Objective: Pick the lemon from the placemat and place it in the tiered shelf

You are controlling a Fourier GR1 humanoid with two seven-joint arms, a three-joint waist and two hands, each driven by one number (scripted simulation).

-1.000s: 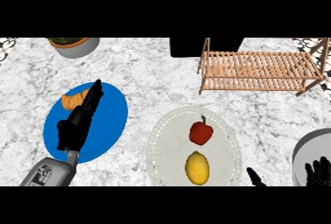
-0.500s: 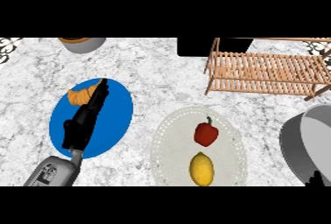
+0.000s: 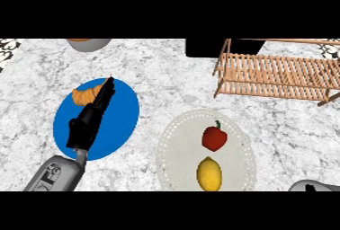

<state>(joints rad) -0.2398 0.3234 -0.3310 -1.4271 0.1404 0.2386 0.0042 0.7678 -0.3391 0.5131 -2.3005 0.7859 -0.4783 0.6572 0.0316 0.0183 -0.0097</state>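
On the pale round placemat [image 3: 174,148], near the lower middle of the head view, the lemon [image 3: 210,174] is lying by the mat's near edge, with nothing touching it. A red fruit with a green stem [image 3: 214,138] is sitting just beyond the lemon on the same mat, slightly apart from it. The wooden tiered shelf [image 3: 279,76] is standing at the upper right of the marble counter [image 3: 166,85], well apart from the lemon, and its slatted level is showing no lemon. To the left, the left hand [image 3: 90,121] is stretching out over a blue plate [image 3: 123,119], its fingers straight and close together and clasping nothing, with the fingertips reaching the edge of a croissant [image 3: 85,95] that is resting on the far part of that plate. The grey left forearm [image 3: 56,173] is coming in from the lower left corner. At the lower right edge only a grey piece of the right forearm [image 3: 315,186] is showing, and the right hand is lying outside the view. A grey plant pot is peeking in at the top left, and a dark block [image 3: 206,47] is standing just left of the shelf.
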